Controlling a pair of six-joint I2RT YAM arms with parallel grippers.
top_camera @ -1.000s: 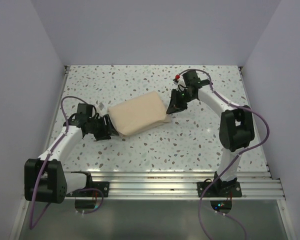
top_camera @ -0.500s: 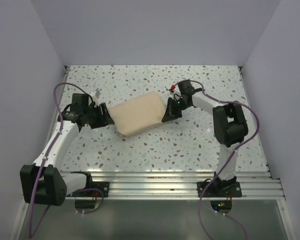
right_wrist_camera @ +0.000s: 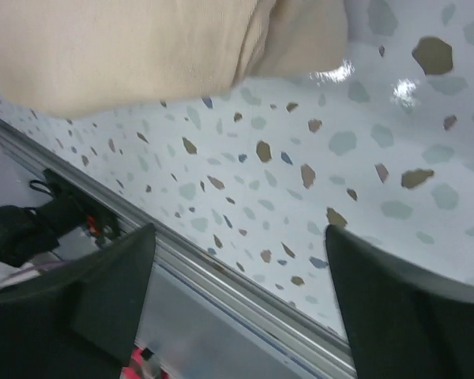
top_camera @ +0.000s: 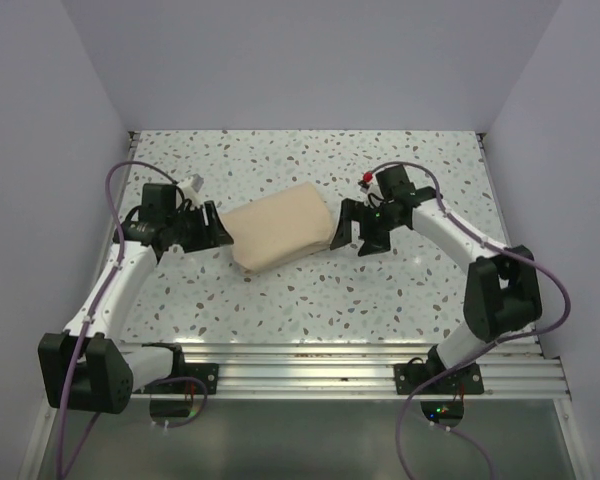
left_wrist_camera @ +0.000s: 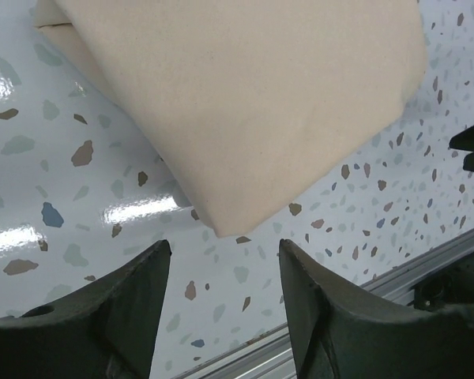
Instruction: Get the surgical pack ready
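The surgical pack (top_camera: 278, 236) is a tan cloth bundle, pillow-like, lying near the middle of the speckled table (top_camera: 310, 290). In the left wrist view the surgical pack (left_wrist_camera: 245, 95) fills the top, one corner pointing toward my left gripper (left_wrist_camera: 223, 264), which is open and just short of that corner. My left gripper (top_camera: 212, 228) sits at the bundle's left end. My right gripper (top_camera: 356, 232) is open beside the bundle's right end, apart from it. From the right wrist, the surgical pack (right_wrist_camera: 142, 47) lies above the open right gripper (right_wrist_camera: 241, 253). Whatever is wrapped inside is hidden.
The aluminium rail (top_camera: 310, 358) runs along the table's near edge, also seen as the rail (right_wrist_camera: 221, 272) below the right fingers. White walls (top_camera: 40, 150) close in both sides and the back. Purple cables (top_camera: 525, 250) loop off both arms.
My right gripper has opened and drawn back to the right, off the bundle's end. My left gripper shifted up along the bundle's left end. The bundle has barely moved.
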